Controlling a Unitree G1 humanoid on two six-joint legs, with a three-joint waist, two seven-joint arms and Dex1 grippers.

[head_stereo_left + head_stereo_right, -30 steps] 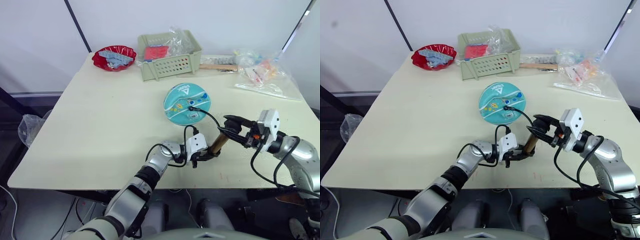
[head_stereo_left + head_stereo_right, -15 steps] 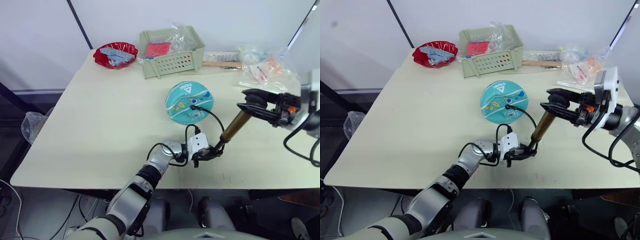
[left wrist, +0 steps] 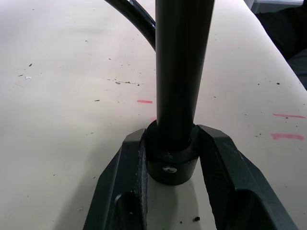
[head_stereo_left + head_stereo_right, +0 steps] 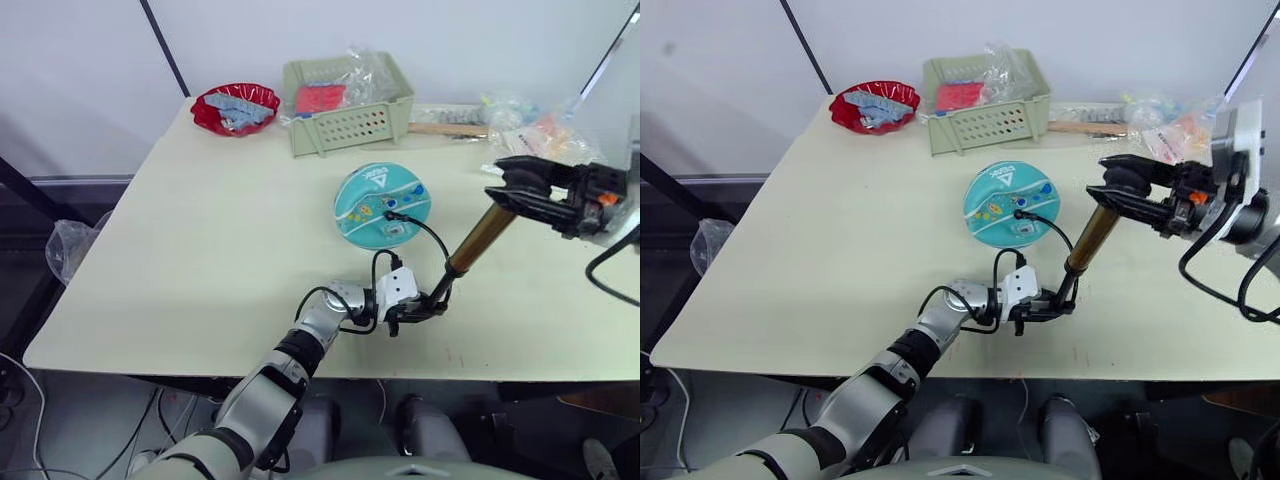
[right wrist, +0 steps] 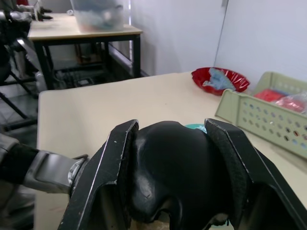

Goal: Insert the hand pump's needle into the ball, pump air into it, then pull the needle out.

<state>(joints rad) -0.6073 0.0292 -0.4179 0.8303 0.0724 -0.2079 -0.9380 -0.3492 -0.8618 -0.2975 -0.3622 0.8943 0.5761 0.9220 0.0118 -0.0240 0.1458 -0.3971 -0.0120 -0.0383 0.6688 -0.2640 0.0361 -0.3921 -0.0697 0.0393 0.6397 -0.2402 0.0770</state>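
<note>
The left gripper clamped the hand pump's base cap against the counter, anchoring it while the right gripper, shut on the T-handle, held the piston extended. The hose reached the ball mid-counter. The wrist views confirmed both grips.

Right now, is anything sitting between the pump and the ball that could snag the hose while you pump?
Nothing visible does. The hose arcs freely over bare table from the hand pump base to the ball. The left hand clamps the base; the right hand grips the handle.
</note>
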